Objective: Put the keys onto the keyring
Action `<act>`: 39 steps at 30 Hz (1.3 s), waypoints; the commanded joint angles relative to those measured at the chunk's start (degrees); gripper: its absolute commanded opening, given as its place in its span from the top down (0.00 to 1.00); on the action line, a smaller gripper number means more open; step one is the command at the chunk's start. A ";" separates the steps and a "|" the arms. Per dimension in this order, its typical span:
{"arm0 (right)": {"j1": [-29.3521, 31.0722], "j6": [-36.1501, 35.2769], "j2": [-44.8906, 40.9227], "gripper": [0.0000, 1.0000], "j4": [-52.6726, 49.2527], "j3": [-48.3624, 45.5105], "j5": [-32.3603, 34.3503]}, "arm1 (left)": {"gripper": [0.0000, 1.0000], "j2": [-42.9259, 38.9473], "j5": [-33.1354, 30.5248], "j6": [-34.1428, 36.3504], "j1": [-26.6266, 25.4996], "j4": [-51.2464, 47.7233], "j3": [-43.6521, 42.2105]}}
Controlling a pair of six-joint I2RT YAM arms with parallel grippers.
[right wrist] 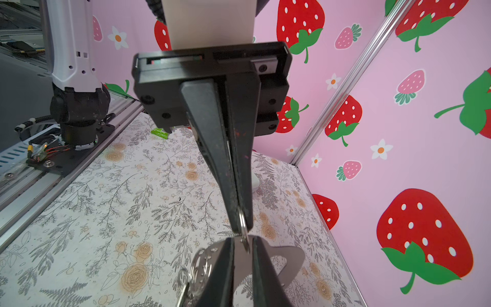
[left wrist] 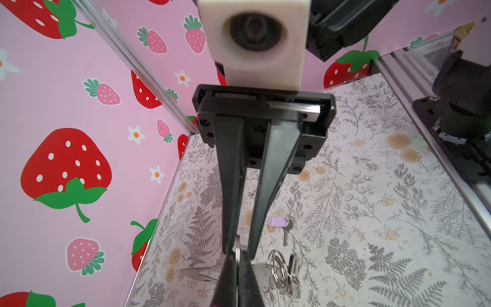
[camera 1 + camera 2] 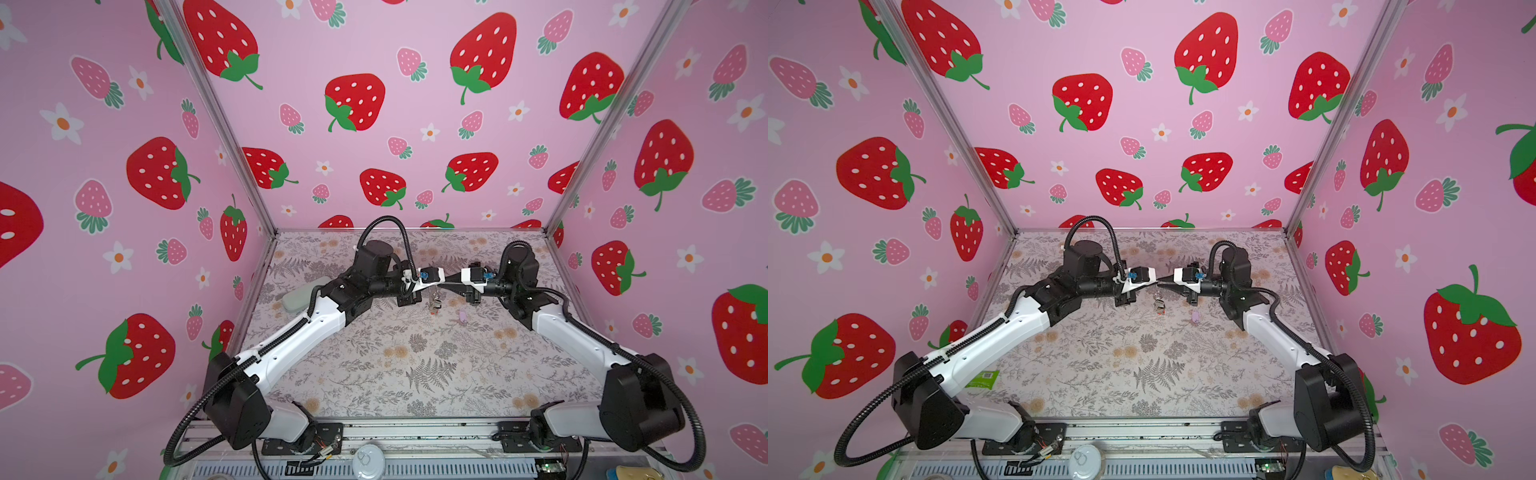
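Pink strawberry-print walls [image 3: 374,124] were seen enclosing a worktop [image 3: 415,374] papered in grey ferns and tan blossoms. Above its far middle, the left tool [image 1: 240,223] and right tool [image 2: 240,244] were met tip to tip at the keyring [image 1: 245,239]. The left tool was clamped on the silver ring; the right tool's jaws were narrowly parted about it, a grip not discernible. Keys [image 3: 434,301] were hung just below; one lilac-tagged key [image 2: 277,221] was seen lying on the worktop nearby.
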 commanded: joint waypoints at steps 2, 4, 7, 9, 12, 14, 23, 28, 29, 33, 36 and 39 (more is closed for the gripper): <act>-0.27 -1.45 -1.07 0.84 0.02 1.49 -3.24 | 0.98 0.37 0.19 1.76 -0.30 0.61 3.26; -0.30 -1.34 -0.94 0.84 -0.05 1.45 -3.34 | 0.98 0.44 0.28 1.76 -0.30 0.72 3.35; -0.29 -1.31 -0.87 0.85 -0.24 1.58 -3.62 | 0.98 0.55 0.40 1.69 -0.39 0.67 3.62; -0.30 -1.33 -0.89 0.87 -0.24 1.54 -3.64 | 0.98 0.68 0.55 1.62 -0.38 0.71 3.78; -0.29 -1.68 -1.14 0.90 -0.11 1.60 -3.67 | 0.98 0.90 0.46 2.00 -0.43 0.37 3.84; -0.29 -1.70 -1.10 0.93 -0.15 1.60 -3.51 | 0.98 0.88 0.35 2.00 -0.47 0.30 3.82; -0.30 -6.56 -1.55 0.97 -1.72 1.14 -0.26 | 0.55 -0.27 -1.91 0.49 -0.48 2.79 2.53; 0.09 -13.54 -3.11 0.98 -0.97 -0.77 6.82 | 0.47 -2.48 -4.58 -0.39 0.17 2.91 0.49; 0.22 -14.95 -3.51 1.00 0.00 -1.52 8.34 | 0.47 -2.85 -5.06 -0.71 0.36 2.79 -0.04; 1.01 -20.55 -4.84 1.00 6.48 -5.29 13.08 | 0.47 -4.06 -6.69 -1.36 0.75 2.35 -1.89; 1.46 -24.16 -5.50 1.00 10.18 -7.26 15.36 | 0.48 -4.38 -7.77 -1.74 0.76 2.43 -2.74; 1.66 -25.43 -5.87 1.00 14.01 -9.02 16.47 | 0.50 -4.09 -8.32 -1.77 0.76 2.47 -3.08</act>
